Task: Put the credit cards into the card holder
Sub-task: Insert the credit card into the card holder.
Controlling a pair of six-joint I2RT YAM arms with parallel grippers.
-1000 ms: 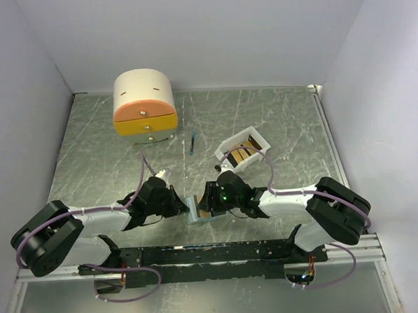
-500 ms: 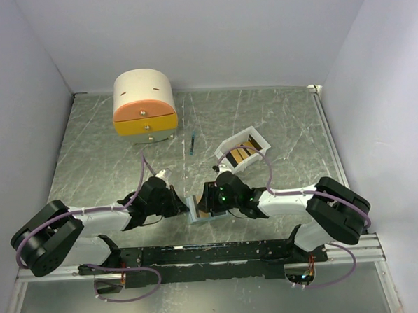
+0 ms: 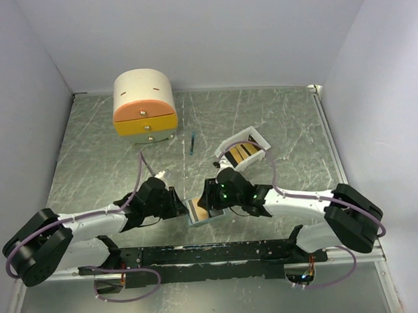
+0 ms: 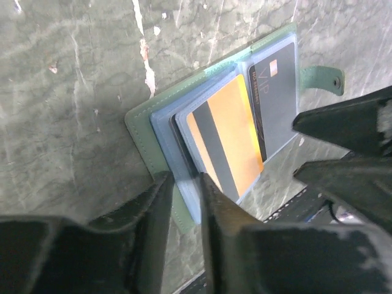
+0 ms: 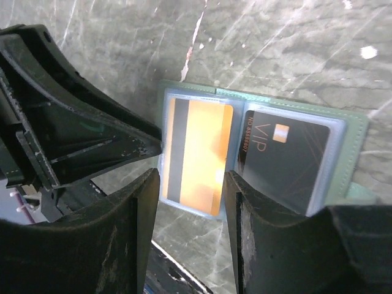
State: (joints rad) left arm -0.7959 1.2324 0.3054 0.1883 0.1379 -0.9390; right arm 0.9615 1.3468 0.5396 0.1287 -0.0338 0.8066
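Two pincers meet low over the near middle of the worktop (image 3: 90, 156), with the card holder (image 4: 141, 131) lying between them. At the far left the cream-and-orange drawer box (image 3: 144, 107) sits well apart from the work. Nearer, the left pincer (image 4: 185, 193) has its fingers a little apart, and the holder's near-left edge shows in the gap. I see no pinch on it, so I judge it has just let go.

A second ago the holder showed from above as a narrow strip propped between the two pincers. Now it lies spread open and flat, and both arms have stretched out flatter towards it. The gold card (image 4: 226, 141) sits in the left sleeve, magnetic stripe up. The black card (image 4: 275, 92) is in the right sleeve, with the snap tab (image 4: 321, 79) sticking out beyond it. Both look seated under the clear plastic, though I cannot be sure the gold one is fully home.

Straight beyond the holder lies the thin blue stick (image 3: 193, 142), apart from it. The right pincer (image 5: 191, 184) hangs over the gold card's sleeve with its fingers well apart, clamped on nothing I can see. To the far right the white tray (image 3: 262, 140) holds something striped gold and dark, too small for me to name. If those are more cards, the job isn't finished. Otherwise I judge little remains beyond closing the holder.
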